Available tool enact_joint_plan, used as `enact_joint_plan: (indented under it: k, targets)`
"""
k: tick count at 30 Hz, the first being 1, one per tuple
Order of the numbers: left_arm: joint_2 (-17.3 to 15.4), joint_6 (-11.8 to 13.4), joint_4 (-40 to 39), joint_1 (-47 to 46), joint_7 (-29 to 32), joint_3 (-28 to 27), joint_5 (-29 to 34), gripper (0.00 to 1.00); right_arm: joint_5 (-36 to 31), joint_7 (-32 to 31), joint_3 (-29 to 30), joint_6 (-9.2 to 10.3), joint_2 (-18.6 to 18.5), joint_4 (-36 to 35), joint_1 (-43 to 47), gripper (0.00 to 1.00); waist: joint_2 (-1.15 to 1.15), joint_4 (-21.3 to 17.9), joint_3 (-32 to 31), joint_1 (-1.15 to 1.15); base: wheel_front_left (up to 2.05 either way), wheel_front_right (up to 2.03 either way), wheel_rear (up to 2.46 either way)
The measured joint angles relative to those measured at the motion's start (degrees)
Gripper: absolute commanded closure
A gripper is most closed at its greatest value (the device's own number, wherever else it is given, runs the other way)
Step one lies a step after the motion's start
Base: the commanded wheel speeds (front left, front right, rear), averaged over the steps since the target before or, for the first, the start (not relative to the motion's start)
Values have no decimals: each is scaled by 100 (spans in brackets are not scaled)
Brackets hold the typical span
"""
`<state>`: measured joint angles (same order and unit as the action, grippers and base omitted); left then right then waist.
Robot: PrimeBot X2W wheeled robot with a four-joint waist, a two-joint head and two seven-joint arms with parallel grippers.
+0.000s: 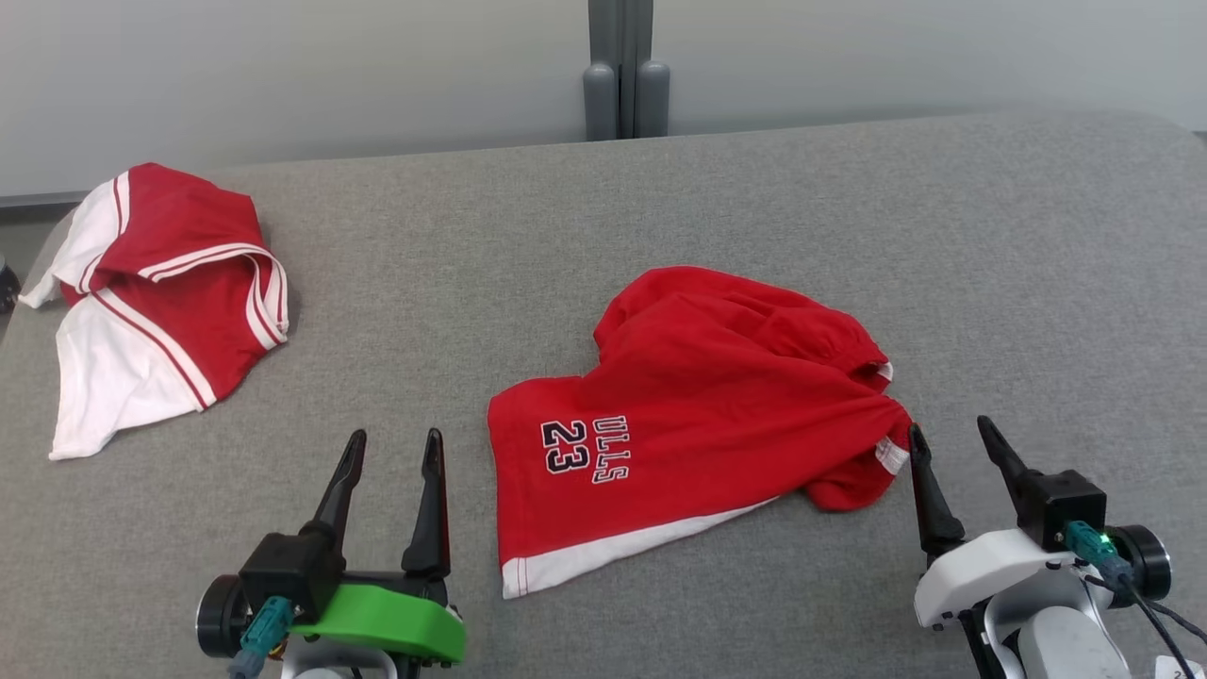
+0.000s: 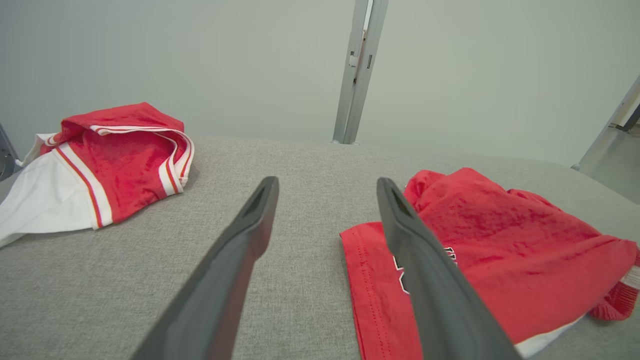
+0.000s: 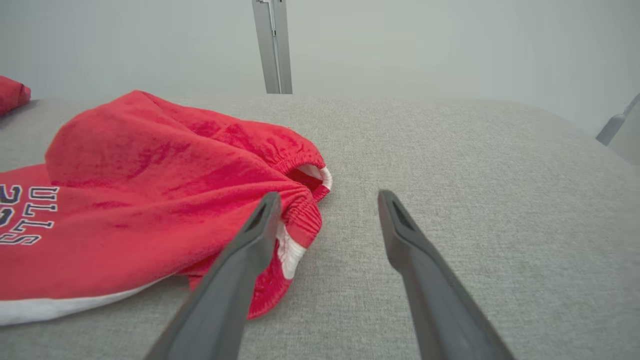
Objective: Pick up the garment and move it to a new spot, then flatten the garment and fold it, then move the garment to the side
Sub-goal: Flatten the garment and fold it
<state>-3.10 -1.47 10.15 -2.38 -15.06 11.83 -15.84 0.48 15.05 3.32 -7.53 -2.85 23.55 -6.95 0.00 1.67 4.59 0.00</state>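
Softly rumpled red shorts (image 1: 698,415) lie on coarse grey fabric (image 1: 660,207).

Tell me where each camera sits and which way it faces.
Head view: on the head, looking forward and down at the table, red shorts and red-and-white garment; left gripper and right gripper show, open.
Left wrist view: on the left wrist, looking along its fingers across the table; shorts right, red-and-white garment left.
Right wrist view: on the right wrist, looking along its fingers; shorts at left.
Shared: all three show the shorts and the table.
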Motion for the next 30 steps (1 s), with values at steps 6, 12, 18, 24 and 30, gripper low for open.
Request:
enact_joint_plan:
  k: [6, 12, 18, 24, 30]
  targets:
    - [15, 52, -118, 125, -7, -65, 58, 0, 134, 0, -58, 0, -1, -820, 109, 0, 0, -123, -160, 0, 0, 0, 0]
    - [18, 97, -118, 222, -7, -268, 148, 0, 246, 0, -293, 0, 1, -1101, 92, 0, 0, -175, -304, 0, 0, 0, 0]
    - [20, 90, -30, 324, -7, -397, 209, 0, 347, 0, -452, 0, 1, -1122, 90, 0, 0, -125, -394, 0, 0, 0, 0]
    - [21, 69, 44, 324, -7, -435, 230, 0, 463, 0, -476, 0, 2, -1084, 113, 0, 0, -94, -422, 0, 0, 0, 0]
    - [21, 51, 89, 323, -7, -427, 230, 0, 504, 0, -497, 0, 2, -1011, 120, 0, 0, -104, -412, 0, 0, 0, 0]
